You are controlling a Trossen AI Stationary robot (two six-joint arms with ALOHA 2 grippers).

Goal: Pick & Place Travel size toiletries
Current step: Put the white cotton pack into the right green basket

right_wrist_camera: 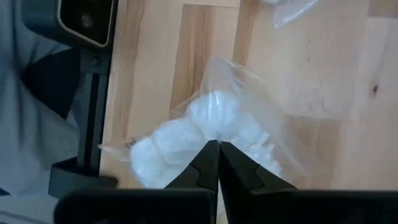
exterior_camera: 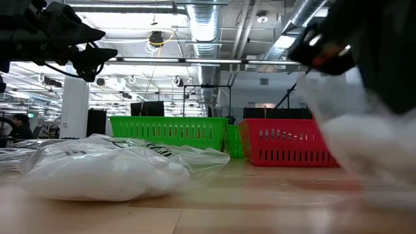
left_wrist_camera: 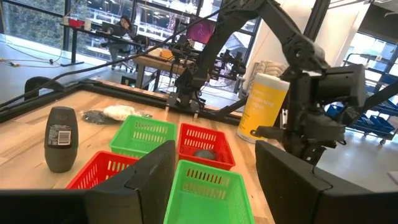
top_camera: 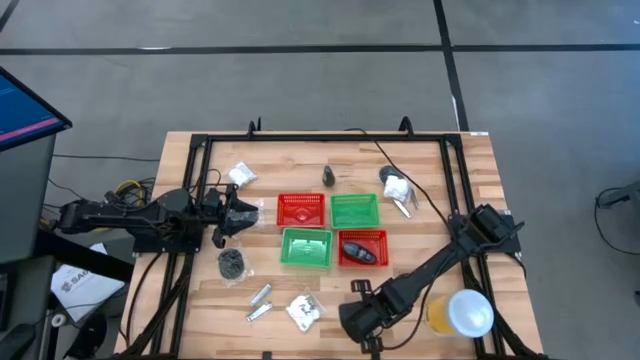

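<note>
I count four mesh baskets, two red (top_camera: pixel 300 209) and two green (top_camera: pixel 354 210). Four white packets (top_camera: pixel 241 175) lie about, with four silver tubes (top_camera: pixel 259 301), two black coils (top_camera: pixel 231 263), two dark mini bottles (top_camera: pixel 328 177), and one yellow tub (top_camera: pixel 458 312).

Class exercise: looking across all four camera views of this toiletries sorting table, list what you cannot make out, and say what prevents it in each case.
- High view: the right gripper covers the white packet it is shut on.
- Low view: the packet at right is blurred, too near the lens.
- Left wrist view: the label on the dark bottle is too small to read.
- High view: the dark item in the red basket is too small to identify.
</note>
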